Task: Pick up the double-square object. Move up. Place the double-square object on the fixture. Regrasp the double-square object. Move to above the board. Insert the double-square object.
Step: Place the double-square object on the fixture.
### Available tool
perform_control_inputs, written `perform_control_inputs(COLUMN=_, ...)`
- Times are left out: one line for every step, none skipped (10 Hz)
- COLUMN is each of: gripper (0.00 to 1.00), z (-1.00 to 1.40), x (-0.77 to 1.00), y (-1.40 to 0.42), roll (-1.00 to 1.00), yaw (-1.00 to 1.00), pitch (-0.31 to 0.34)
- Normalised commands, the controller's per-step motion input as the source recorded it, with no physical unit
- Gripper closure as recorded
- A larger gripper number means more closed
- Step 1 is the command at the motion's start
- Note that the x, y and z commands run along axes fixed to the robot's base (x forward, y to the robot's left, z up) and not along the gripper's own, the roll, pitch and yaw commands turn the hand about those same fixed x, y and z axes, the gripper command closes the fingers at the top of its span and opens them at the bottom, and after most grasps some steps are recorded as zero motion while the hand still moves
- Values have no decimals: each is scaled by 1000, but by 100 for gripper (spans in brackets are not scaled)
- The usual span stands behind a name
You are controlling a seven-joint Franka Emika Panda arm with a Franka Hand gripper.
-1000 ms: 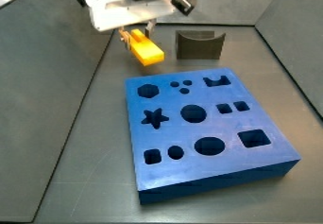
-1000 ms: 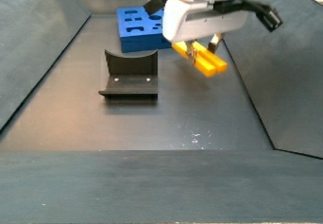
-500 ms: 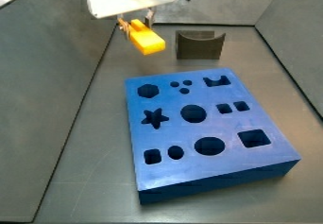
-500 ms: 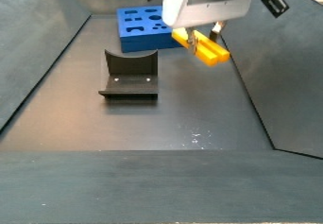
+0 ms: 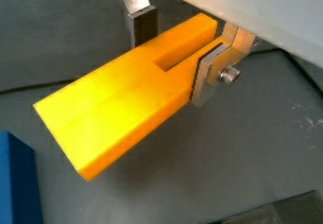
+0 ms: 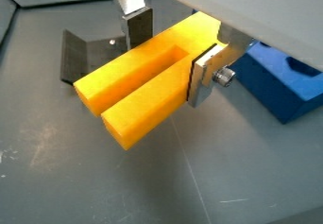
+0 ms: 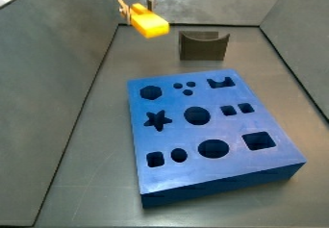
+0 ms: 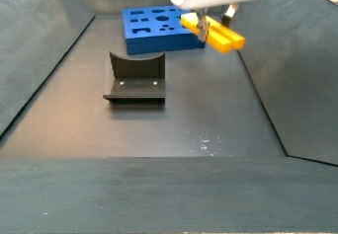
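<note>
The gripper [image 5: 177, 50] is shut on the double-square object [image 5: 113, 114], a bright yellow block with two parallel prongs. In both wrist views its silver fingers [image 6: 206, 75] press on the block's middle, and the prongs [image 6: 139, 91] stick out past the gripper [image 6: 173, 53]. In both side views the block [image 7: 148, 22] hangs high in the air below the gripper [image 7: 139, 9], well above the floor, with only the lower part of the hand [image 8: 211, 19] in frame. The block [image 8: 215, 36] is level with neither the fixture [image 7: 202, 45] nor the blue board [image 7: 213, 126].
The dark fixture [image 8: 136, 77] stands on the grey floor near the board [image 8: 156, 29]. The board shows star, circle and square holes. Sloping grey walls [image 7: 77, 68] close in the work area on both sides.
The gripper has risen with the yellow block over the last second, now near the top of both side views. The board and fixture have not moved.
</note>
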Motion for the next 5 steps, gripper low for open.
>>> perform_control_inputs(gripper=100, z=1000, x=-21, y=20, roll=38, yaw=-10, pitch=39)
perform_control_inputs(gripper=100, z=895, x=-20, y=19, roll=41, yaw=-10, pitch=44)
perform_control_inputs(gripper=100, z=771, x=-14, y=17, roll=44, yaw=-10, pitch=46)
perform_control_inputs(gripper=100, z=603, x=-7, y=15, roll=48, yaw=-10, pitch=55)
perform_control_inputs(gripper=100, z=476, x=-1, y=15, roll=51, yaw=-9, pitch=64)
